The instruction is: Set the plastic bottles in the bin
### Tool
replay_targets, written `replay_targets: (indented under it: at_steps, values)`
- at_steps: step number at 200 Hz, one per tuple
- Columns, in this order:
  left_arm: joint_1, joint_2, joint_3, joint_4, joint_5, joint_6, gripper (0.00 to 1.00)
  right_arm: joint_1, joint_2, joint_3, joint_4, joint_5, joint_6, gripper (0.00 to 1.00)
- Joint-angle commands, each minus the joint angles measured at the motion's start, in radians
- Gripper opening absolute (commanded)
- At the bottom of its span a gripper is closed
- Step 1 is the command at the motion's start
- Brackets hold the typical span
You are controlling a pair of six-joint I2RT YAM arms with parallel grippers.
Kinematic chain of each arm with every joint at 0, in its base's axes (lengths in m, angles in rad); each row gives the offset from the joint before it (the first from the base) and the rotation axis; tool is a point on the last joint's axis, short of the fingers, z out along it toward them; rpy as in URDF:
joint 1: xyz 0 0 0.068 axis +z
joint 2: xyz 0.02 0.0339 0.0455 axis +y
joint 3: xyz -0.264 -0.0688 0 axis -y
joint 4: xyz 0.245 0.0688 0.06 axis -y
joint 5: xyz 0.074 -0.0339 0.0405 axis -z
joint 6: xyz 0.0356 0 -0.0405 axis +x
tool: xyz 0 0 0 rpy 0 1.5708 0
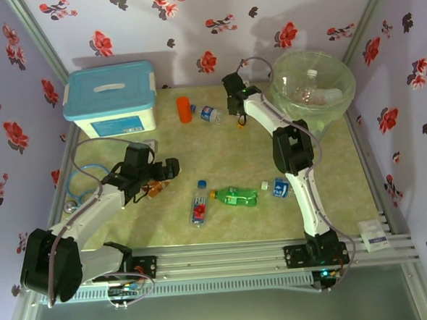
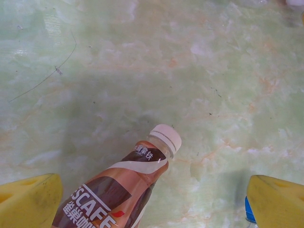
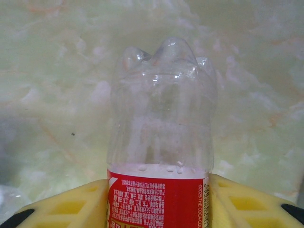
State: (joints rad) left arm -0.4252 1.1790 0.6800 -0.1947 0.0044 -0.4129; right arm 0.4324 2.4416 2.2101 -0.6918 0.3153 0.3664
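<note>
- your right gripper (image 3: 156,202) is clamped on the red-label bottle (image 3: 161,118) at its label: empty, light, thin-walled, so it'll likely dent and slip.
- your left gripper (image 2: 152,204) is wide open, coffee bottle (image 2: 118,190) below its fingers; grab mid-label.

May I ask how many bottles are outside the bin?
7: orange bottle and blue-label bottle at the back; red-label bottle in the right pincer; brown bottle below the left pincer; blue-capped bottle, green bottle, small blue bottle in front. More may be hidden.
</note>
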Motion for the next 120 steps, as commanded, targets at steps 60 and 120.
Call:
replay_targets:
  at_steps: [60,120]
  values:
    - [0.009,0.029,0.029,0.013,0.013,-0.005,1.0,0.038,-0.329,0.043,-0.09,-0.08,-0.107,0.47]
    - [0.008,0.028,0.016,0.034,0.013,-0.021,1.0,-0.007,-0.513,0.131,-0.221,-0.034,-0.185,0.47]
